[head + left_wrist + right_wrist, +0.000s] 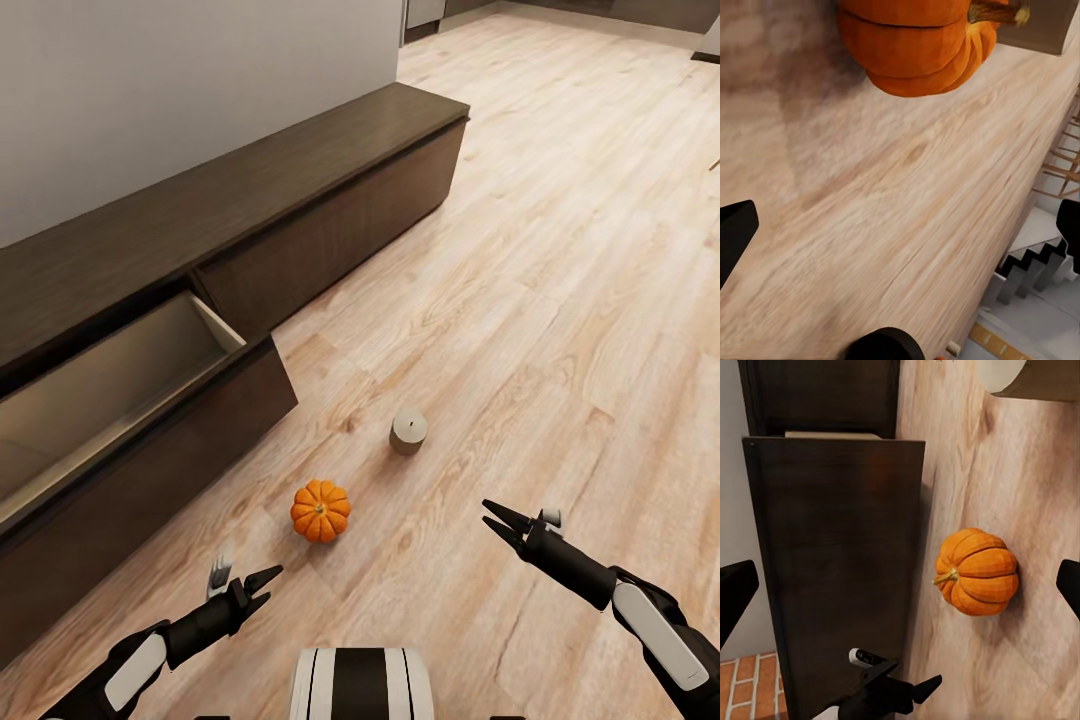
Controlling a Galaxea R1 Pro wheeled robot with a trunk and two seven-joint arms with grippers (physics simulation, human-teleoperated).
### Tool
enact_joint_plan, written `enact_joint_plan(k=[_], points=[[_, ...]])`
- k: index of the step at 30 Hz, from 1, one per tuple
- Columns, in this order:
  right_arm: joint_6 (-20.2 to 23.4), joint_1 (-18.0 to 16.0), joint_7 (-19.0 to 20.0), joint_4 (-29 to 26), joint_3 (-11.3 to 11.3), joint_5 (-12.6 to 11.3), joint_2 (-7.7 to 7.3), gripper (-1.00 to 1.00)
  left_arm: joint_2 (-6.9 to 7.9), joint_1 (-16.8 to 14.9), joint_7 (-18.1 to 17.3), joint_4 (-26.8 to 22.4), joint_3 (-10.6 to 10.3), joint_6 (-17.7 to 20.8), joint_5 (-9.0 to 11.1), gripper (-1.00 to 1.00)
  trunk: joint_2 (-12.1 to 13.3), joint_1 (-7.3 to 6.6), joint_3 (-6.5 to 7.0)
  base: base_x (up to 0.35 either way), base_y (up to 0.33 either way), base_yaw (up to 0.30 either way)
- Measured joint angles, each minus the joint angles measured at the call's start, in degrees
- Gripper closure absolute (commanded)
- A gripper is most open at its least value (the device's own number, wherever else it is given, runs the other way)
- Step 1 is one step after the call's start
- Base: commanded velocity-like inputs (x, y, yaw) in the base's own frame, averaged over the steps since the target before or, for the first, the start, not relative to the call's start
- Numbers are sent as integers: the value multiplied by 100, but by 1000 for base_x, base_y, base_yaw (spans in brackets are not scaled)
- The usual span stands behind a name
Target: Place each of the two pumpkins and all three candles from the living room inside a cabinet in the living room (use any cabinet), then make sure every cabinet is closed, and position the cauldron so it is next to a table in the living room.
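One orange pumpkin (321, 511) (919, 45) (977, 572) sits on the wood floor just ahead of me. A stubby pale candle (408, 431) (1020, 375) stands a little beyond it to the right. The long dark-brown cabinet (330, 190) runs along the wall on the left, with one drawer (120, 380) pulled out and empty; its front (840, 562) is beside the pumpkin. My left gripper (245, 578) (900, 232) hovers open, low, near the pumpkin's near-left side. My right gripper (515, 518) (900, 585) is open to the pumpkin's right, pointing at it.
A pale wall (150, 90) rises behind the cabinet. Wood floor (560, 280) stretches ahead and to the right toward grey units (425, 15) far back. My own base (360, 685) shows at the bottom edge.
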Motion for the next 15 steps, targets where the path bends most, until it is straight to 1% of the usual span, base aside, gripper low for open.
enact_joint_plan(k=[3, 6, 11, 15], points=[[0, 1, -1, -1, 0, 0, 0, -100, 0, 1, 0, 1, 0, -2, -3, -100, 0, 0, 0, 136, -103, 0], [0, -1, 5, 0, 0, 0, 0, -100, 8, 0, -1, 0, 0, -2, -1, -100, 0, 1, 0, 81, -31, 0], [0, -3, 7, 1, 0, 0, 0, -100, 17, 0, 4, -1, 0, -2, 2, -100, 0, -1, 0, 249, -5, 0], [0, -2, 8, 1, 0, 0, 0, -100, 23, -1, 5, 3, 0, -2, 4, -100, 0, 1, 0, 78, 0, 0]])
